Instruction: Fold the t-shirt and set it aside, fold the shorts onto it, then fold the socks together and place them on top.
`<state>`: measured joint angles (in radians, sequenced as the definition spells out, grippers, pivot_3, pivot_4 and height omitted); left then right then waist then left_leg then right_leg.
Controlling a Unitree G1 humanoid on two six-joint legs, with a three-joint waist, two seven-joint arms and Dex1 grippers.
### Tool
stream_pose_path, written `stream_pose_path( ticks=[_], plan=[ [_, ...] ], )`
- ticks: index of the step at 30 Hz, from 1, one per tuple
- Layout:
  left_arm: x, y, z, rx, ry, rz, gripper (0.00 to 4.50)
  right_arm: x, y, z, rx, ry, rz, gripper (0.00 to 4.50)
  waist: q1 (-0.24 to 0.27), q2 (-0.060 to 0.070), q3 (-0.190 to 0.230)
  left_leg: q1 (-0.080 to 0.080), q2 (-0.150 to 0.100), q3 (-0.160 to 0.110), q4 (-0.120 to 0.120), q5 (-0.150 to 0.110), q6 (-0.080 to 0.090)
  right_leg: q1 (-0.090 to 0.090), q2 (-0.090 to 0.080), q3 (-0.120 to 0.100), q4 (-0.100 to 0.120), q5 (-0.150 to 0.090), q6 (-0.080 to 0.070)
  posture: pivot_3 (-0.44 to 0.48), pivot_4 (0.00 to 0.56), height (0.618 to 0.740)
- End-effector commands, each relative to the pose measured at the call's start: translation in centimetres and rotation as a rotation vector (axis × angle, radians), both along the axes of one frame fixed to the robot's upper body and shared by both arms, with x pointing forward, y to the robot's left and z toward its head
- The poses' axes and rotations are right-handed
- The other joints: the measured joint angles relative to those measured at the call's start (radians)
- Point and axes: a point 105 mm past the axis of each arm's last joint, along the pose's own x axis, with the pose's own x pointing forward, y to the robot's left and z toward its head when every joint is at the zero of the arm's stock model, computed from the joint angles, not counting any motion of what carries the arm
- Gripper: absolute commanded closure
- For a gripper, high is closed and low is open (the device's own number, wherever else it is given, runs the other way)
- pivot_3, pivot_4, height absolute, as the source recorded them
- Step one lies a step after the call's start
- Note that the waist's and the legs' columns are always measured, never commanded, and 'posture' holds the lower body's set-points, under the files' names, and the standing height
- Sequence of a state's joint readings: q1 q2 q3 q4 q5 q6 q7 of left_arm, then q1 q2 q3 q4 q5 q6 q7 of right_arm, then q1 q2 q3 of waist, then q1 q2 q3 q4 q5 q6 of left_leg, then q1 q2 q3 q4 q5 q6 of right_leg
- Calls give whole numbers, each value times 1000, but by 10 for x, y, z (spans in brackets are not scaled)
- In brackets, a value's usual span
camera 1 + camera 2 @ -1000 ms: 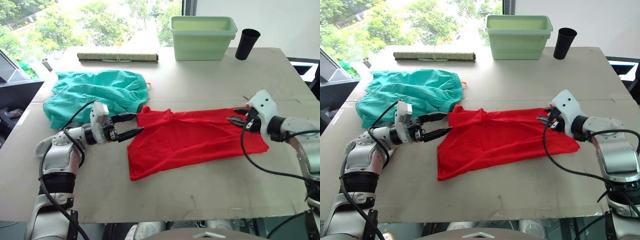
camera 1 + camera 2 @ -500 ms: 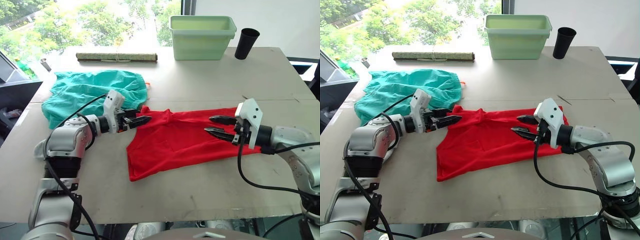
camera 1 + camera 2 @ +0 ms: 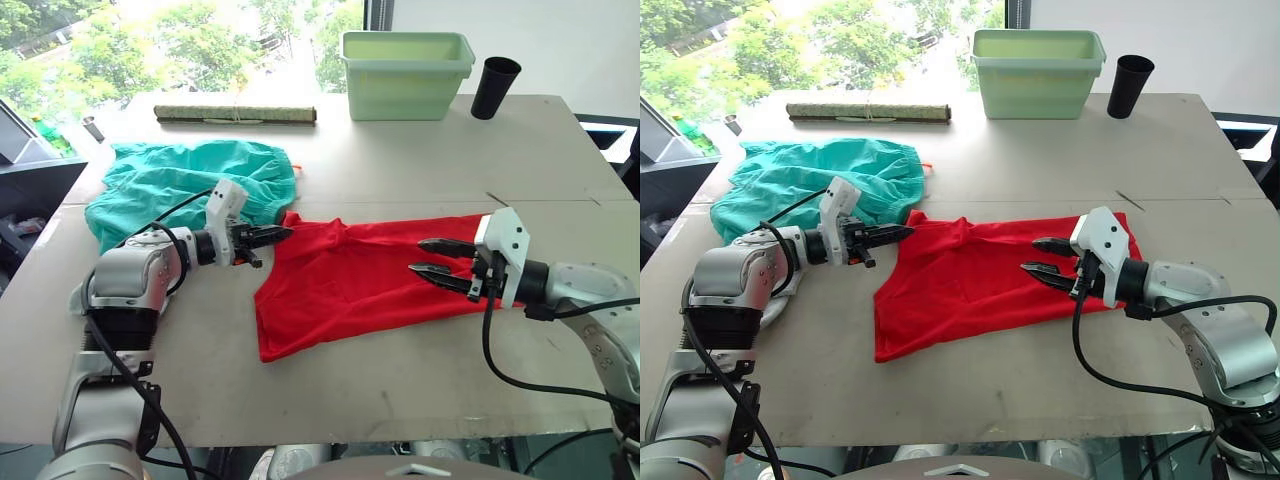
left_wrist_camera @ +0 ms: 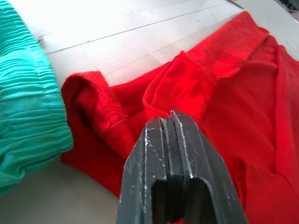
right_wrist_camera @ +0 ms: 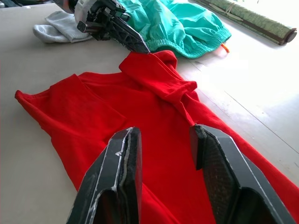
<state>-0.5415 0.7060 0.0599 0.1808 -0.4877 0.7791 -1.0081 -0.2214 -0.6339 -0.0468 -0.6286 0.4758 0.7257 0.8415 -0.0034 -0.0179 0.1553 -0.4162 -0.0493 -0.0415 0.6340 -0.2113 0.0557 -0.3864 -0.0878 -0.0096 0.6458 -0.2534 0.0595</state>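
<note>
Table (image 3: 400, 400) has a wide bare strip along the near edge and bare room toward the far right corner. T-shirt (image 3: 370, 280) lies flat mid-table, folded lengthwise, its collar end just beside the shorts (image 3: 190, 185), which are bunched toward the left edge. Green bin (image 3: 405, 75) sits at the far edge; contents not visible. Rolled mat (image 3: 235, 114) lies along the far edge, black cup (image 3: 494, 88) next to the bin. Left gripper (image 3: 272, 235) is pressed closed at the shirt's collar corner, gripping nothing visible. Right gripper (image 3: 428, 257) is parted, empty, over the shirt's right half. Socks (image 5: 60, 25) lie beyond the left arm.
</note>
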Motion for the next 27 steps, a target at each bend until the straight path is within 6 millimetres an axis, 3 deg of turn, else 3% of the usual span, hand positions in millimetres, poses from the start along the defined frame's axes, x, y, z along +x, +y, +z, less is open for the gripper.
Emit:
stream_pose_path(
  ticks=[1,5,7,10,14,17,21,22,23,24,25,26,27],
  plan=[
    [-2,-1,15,33,-110,-62,4404,-5,3,13,3,-69,21,2721,1,0,0,0,0,0,0,0,0,0,0,0,0,0,0,0,150,731],
    [-12,-8,27,40,-261,-192,4404,-3,1,13,-2,-69,16,2721,2,0,0,0,0,0,-1,0,0,0,-1,0,-1,0,0,0,150,731],
    [-28,-14,29,52,-309,-317,4404,-3,0,13,-5,-67,15,2721,3,0,0,-1,0,0,-1,0,0,0,-1,0,-2,-1,-2,0,150,731],
    [-52,-13,7,212,-339,-516,4404,-3,-1,12,-13,-60,14,2721,-1,0,0,-1,0,0,-2,0,0,0,-2,0,-3,-1,-3,0,150,731],
    [-67,4,-22,360,-303,-621,4404,-2,-2,10,-20,-44,8,2721,0,0,0,-1,1,0,-4,0,0,-1,-2,1,-4,-2,-4,0,150,731],
    [-53,15,-24,391,-327,-509,4404,-1,-3,9,-26,-37,2,2721,1,0,0,-1,1,1,-4,0,0,-1,-3,1,-4,-2,-5,0,150,731],
    [-30,25,-12,416,-419,-366,3024,3,-6,7,-30,-24,-25,2721,16,0,0,-2,1,0,-3,0,0,-1,-3,0,-4,-2,-4,0,150,731],
    [-26,27,-10,424,-442,-334,2906,4,-7,6,-33,-21,-33,2721,17,0,0,-2,0,0,-3,0,0,-1,-3,0,-4,-2,-4,0,150,731],
    [-24,27,-7,396,-438,-311,2243,6,-8,4,-39,-14,-47,2721,17,0,0,-2,0,0,-3,0,1,-1,-3,0,-4,-2,-4,0,150,731],
    [-22,24,0,329,-434,-278,2139,15,-14,0,-59,-5,-112,2721,17,0,0,-2,0,0,-2,0,1,-1,-2,0,-4,-1,-2,0,150,731],
    [-21,22,6,278,-426,-260,1515,21,-19,-3,-74,1,-159,2721,16,0,0,-2,0,0,-2,0,1,-1,-2,0,-4,-1,-2,0,150,731],
    [-24,11,19,140,-400,-244,1256,37,-30,-7,-103,-2,-267,2721,16,0,0,-2,0,0,-2,0,1,-1,-2,0,-4,-1,-1,0,150,731],
    [-28,1,29,40,-376,-250,1256,50,-41,-10,-125,3,-355,2721,15,0,0,-2,0,0,-2,0,1,-1,-2,0,-4,-1,-1,0,150,731]
  ],
)
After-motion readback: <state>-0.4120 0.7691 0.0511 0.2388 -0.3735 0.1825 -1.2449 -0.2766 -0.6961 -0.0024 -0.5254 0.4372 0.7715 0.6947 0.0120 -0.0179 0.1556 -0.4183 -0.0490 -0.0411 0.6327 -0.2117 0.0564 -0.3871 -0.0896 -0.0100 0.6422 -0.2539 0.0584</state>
